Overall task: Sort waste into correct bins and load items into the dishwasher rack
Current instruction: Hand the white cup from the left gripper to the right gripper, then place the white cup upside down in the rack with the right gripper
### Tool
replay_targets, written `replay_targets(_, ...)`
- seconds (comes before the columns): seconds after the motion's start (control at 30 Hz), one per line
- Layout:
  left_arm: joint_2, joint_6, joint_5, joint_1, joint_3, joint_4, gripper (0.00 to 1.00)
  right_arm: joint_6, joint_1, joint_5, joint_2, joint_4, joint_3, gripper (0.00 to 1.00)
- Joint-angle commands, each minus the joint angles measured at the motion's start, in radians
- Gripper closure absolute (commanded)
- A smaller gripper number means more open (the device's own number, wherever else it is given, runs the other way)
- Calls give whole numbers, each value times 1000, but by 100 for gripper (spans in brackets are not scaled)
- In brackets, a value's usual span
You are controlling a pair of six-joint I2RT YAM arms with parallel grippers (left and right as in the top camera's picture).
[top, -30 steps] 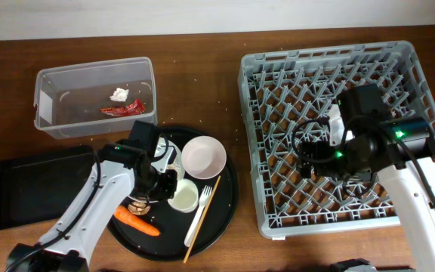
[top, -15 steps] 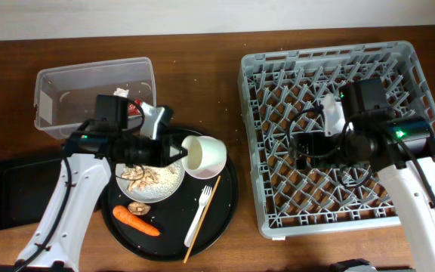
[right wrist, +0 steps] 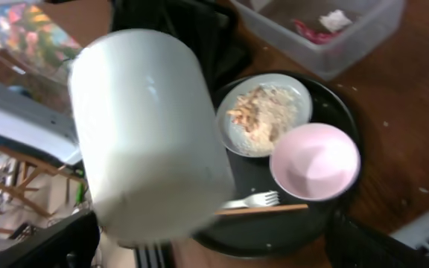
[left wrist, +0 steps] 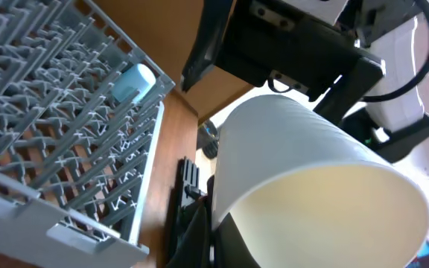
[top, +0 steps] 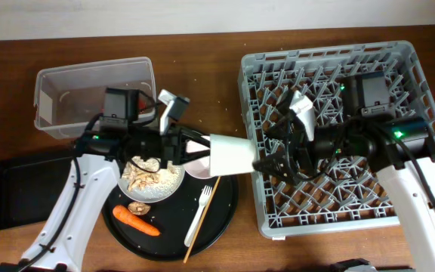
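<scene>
The small white cup (top: 231, 154) hangs on its side above the round tray's right edge. My left gripper (top: 202, 151) is shut on its rim; in the left wrist view the cup (left wrist: 311, 186) fills the frame over that gripper (left wrist: 218, 234). My right gripper (top: 266, 162) stands open just right of the cup's base, reaching out over the dishwasher rack's (top: 331, 204) left wall. The right wrist view has the cup (right wrist: 147, 134) between the spread fingers of the right gripper (right wrist: 214, 253). A light blue cup (left wrist: 132, 82) lies in the rack (left wrist: 58, 112).
On the round black tray (top: 225, 211) lie a plate of rice (top: 151, 180), a pink bowl (right wrist: 315, 160), a fork (top: 201, 211), chopsticks (top: 202, 219), a carrot (top: 135, 220) and a brown lump (top: 137, 206). The clear tub (right wrist: 326, 30) holds a red wrapper (right wrist: 315, 31) and tissue (right wrist: 336, 18). A black rectangular tray (top: 29, 189) lies left.
My left gripper has lifted the small white cup off the round tray and carried it right, toward the rack. My right gripper has swung left to meet it, staying open.
</scene>
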Motion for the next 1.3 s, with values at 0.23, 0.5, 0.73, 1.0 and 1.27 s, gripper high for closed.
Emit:
replay_targets(0.23,-16,16,30,-24,13,22,100,-14,124,-16,1,21,1,19)
replay_targets(0.5,-16,10,-12,-23,13,22,100,-14,124,2,1,5,1,40)
replay_targets(0.73,-16,-3,-201,-23,13,-16,62,14,119,102,0,1,1,51)
replay_targets(1.0,-16,-3,-941,-23,13,-347,63,469,-13,699,0,-82,24,51)
replay_targets(1.27,-16,-3,-960,-23,13,-343,63,486,-563,869,34,-193,67,47)
